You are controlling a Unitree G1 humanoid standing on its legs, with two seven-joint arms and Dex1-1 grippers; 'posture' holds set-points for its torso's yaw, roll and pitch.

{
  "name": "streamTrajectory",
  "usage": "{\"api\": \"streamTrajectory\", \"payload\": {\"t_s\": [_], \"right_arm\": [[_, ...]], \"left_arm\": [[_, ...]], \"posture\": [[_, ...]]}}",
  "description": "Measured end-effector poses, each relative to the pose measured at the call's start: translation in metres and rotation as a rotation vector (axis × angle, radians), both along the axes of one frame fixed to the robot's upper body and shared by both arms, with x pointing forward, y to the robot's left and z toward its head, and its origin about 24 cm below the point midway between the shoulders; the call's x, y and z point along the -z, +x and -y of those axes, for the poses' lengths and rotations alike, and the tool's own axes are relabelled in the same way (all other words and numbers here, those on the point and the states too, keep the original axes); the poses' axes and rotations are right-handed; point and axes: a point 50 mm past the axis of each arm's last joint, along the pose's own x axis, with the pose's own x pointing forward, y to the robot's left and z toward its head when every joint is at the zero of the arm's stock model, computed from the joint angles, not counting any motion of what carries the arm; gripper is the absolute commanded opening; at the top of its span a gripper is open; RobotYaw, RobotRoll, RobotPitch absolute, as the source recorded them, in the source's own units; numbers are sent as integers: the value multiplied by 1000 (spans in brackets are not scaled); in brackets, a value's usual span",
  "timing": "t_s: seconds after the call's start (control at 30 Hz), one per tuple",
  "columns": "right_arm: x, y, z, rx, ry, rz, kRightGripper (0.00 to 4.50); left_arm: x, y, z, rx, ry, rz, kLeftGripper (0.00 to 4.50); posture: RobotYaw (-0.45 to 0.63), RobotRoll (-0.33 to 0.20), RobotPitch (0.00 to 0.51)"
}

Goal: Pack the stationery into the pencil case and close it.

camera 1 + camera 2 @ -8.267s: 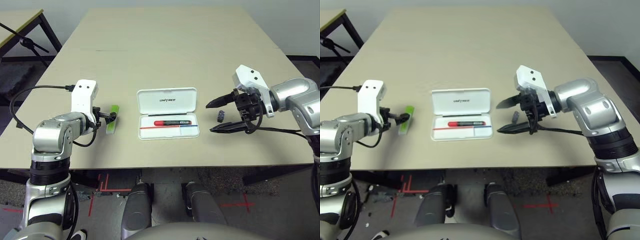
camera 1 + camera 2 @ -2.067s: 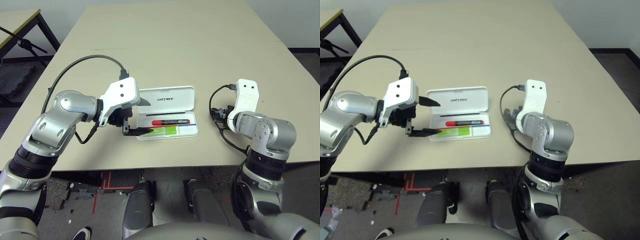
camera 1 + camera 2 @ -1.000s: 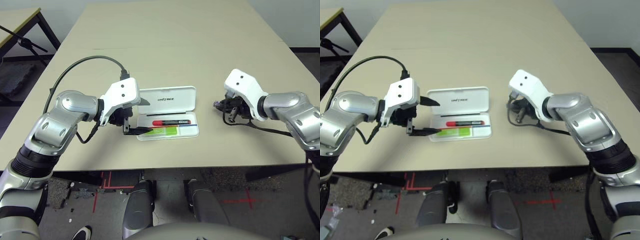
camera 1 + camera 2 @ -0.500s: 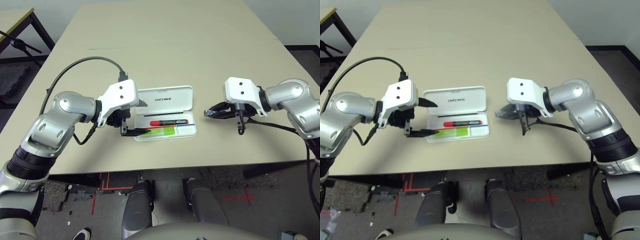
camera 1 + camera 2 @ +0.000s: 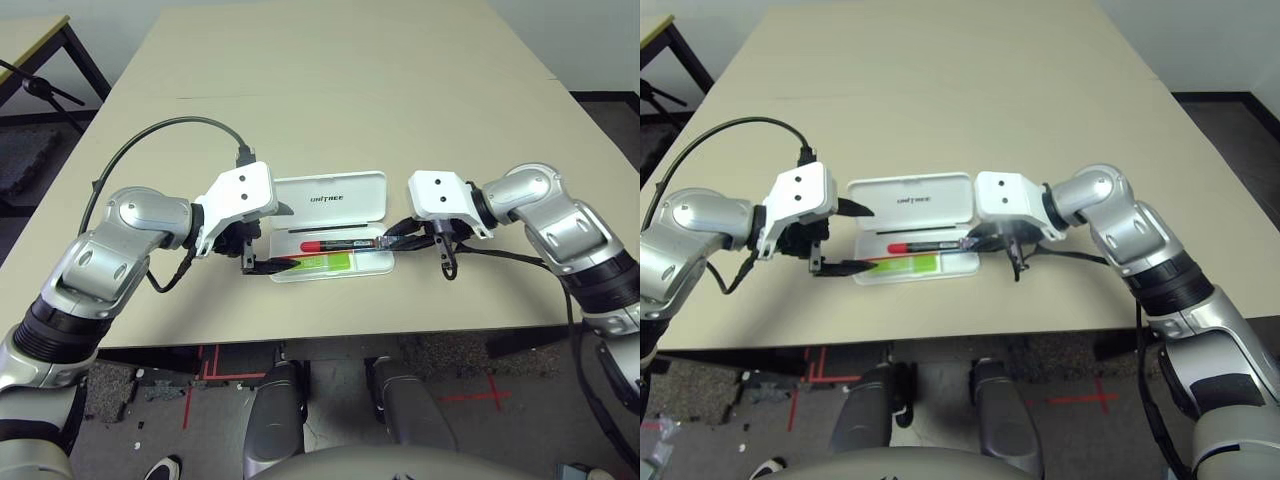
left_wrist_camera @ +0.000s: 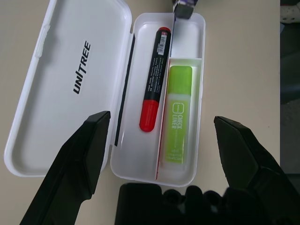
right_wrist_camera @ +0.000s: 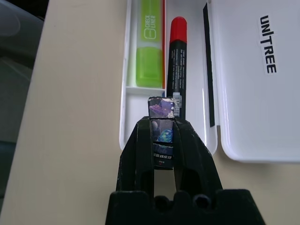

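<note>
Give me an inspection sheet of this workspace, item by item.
Surface: beige table, bare beyond the work area.
Job's things: white pencil case open, lid flat; red marker and green highlighter lie inside; small dark block held over the case's end.
Clutter: nothing seen.
Grippers: left gripper jaws open at the case's left end; right gripper shut on the block.
Cables: black cable loops over the left arm.
Surroundings: dark floor, red tape marks.
</note>
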Motion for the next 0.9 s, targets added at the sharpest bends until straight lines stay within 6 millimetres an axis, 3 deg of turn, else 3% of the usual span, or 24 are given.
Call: {"api": "streamTrajectory", "payload": {"t_s": [0.7,0.9], "right_arm": [[15,0,-12,-44,-34,-13,303],[16,-1,-17,-51,-22,-18,2451]], "left_arm": [[1,0,0,-20,3,10,4500],[1,0,0,-20,4,10,4500]], "posture": [[11,0,135],[10,0,138]]}}
